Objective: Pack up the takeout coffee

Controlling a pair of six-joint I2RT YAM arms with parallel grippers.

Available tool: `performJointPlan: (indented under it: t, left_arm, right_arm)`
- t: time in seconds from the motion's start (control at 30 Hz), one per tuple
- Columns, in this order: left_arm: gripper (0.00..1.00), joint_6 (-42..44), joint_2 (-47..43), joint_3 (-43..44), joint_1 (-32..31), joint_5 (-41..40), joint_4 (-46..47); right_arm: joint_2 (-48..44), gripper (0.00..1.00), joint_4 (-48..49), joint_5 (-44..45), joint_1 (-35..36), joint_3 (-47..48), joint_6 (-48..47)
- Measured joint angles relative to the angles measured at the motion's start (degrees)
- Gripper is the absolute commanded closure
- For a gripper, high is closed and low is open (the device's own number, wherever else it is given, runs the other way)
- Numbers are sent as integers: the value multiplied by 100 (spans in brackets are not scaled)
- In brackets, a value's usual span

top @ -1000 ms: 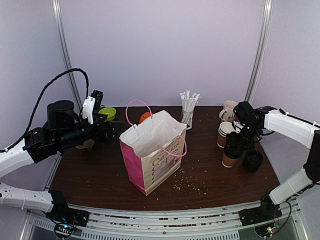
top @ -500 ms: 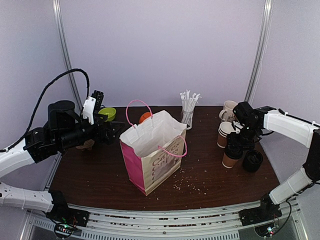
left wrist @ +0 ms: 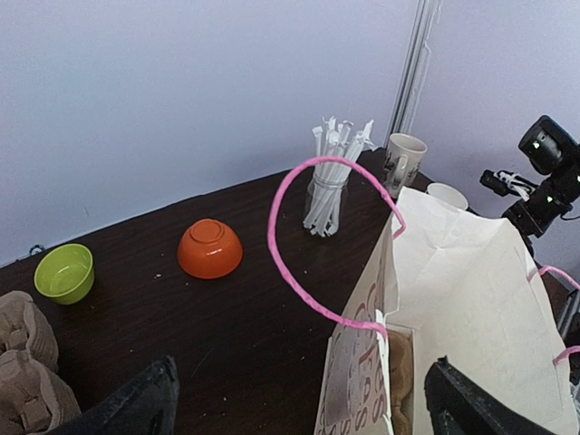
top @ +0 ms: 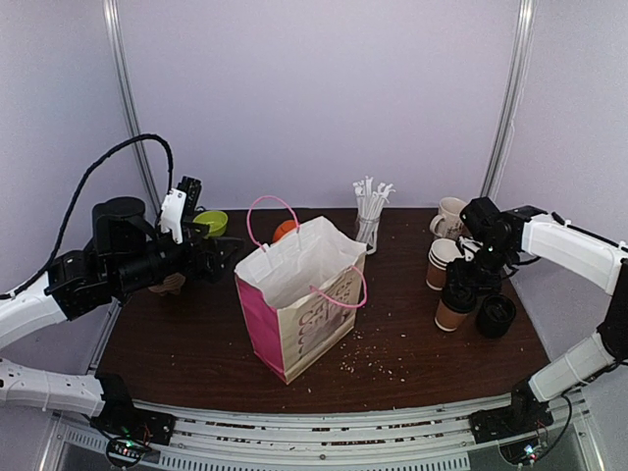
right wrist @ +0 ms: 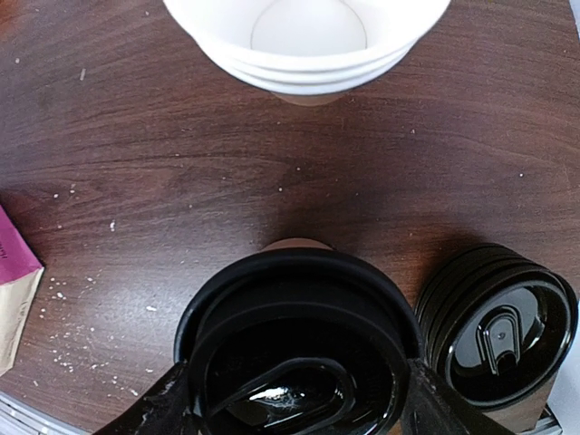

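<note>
The takeout coffee (top: pixel 450 312), a brown paper cup with a black lid (right wrist: pixel 299 344), stands on the dark table at the right. My right gripper (top: pixel 461 287) is directly over it, one finger pressed against each side of the lid rim; in the right wrist view the gripper (right wrist: pixel 294 403) is shut on the lidded cup. The white and pink paper bag (top: pixel 299 304) stands open in the middle and also shows in the left wrist view (left wrist: pixel 471 299). My left gripper (top: pixel 228 253) is open and empty at the bag's left edge; it also shows in the left wrist view (left wrist: pixel 304 408).
A stack of empty paper cups (top: pixel 442 260) and a black stack of lids (top: pixel 496 316) flank the coffee. A cream mug (top: pixel 449 216), a glass of straws (top: pixel 369 221), an orange bowl (top: pixel 285 231) and a green bowl (top: pixel 210 223) stand at the back. Brown paper lumps (left wrist: pixel 23 372) lie far left.
The right wrist has shifted very slightly over the lidded cup. The left arm and the bag have not moved.
</note>
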Motion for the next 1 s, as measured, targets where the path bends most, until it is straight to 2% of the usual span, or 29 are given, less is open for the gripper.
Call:
performJointPlan:
  t: [0.27,0.43,0.7,1.0]
  left_arm:
    - [2,-48,-116,0,0,-190,-4]
    - [2,-79,-210,4,0,-369,-13]
    - [2,-85,-350,389,0,-780,-273]
    - [2,-109,-544,693,0,-973,-625]
  right_arm:
    - [-490,40,-310,-166,136,354,55]
    - [-754,41,-522,-297,634,861,201]
    - [-911,42,-855,-216,1784,2059,614]
    - [-787,42,-1128,50,2258,3934,815]
